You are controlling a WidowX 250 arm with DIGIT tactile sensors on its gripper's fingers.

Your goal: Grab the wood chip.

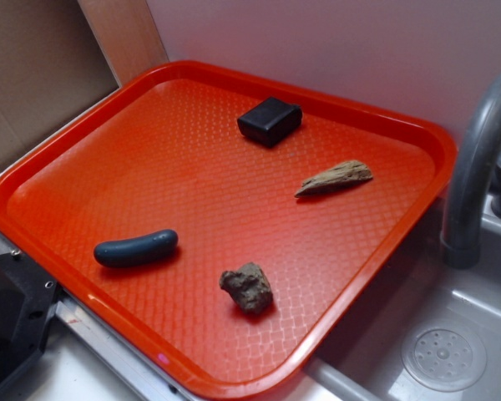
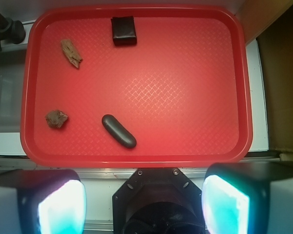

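The wood chip (image 1: 335, 177) is a tan, pointed sliver lying flat on the red tray (image 1: 83, 276), toward its right rear. In the wrist view the wood chip (image 2: 71, 52) sits at the upper left of the tray (image 2: 136, 158). My gripper (image 2: 143, 202) hangs high above the tray's near edge, well away from the chip. Its two glowing pads (image 2: 62, 207) stand far apart with nothing between them. The gripper does not show in the exterior view.
On the tray also lie a black block (image 1: 270, 120), a blue-grey sausage-shaped piece (image 1: 136, 248) and a lumpy brown rock (image 1: 247, 288). A sink with a grey faucet (image 1: 476, 159) borders the tray's right side. The arm's black base (image 2: 156, 202) sits at the near edge.
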